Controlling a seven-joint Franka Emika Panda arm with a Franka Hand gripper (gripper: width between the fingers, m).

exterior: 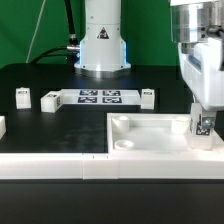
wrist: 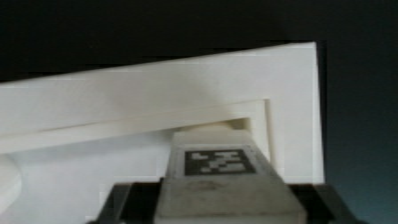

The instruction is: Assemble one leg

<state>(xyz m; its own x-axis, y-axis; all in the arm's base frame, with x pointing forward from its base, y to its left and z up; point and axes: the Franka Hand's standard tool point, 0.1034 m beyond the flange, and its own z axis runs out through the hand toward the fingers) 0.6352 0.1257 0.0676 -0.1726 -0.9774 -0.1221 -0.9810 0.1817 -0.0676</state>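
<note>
My gripper point(exterior: 204, 122) is at the exterior view's right, shut on a leg point(exterior: 204, 128), a small white peg with a black-and-white tag. It holds the leg upright over the right corner of the large white recessed panel point(exterior: 150, 135). In the wrist view the leg point(wrist: 217, 175) sits between my dark fingers point(wrist: 125, 205), its tagged face showing, its end at the panel's corner recess point(wrist: 240, 125). I cannot tell whether the leg touches the panel. Three more legs lie on the table: two at the left point(exterior: 22, 96) point(exterior: 49, 101) and one right of the marker board point(exterior: 148, 98).
The marker board point(exterior: 100, 97) lies flat in front of the arm's white base point(exterior: 103, 45). A white part point(exterior: 2, 127) shows at the left edge. A white strip point(exterior: 60, 165) runs along the table's front.
</note>
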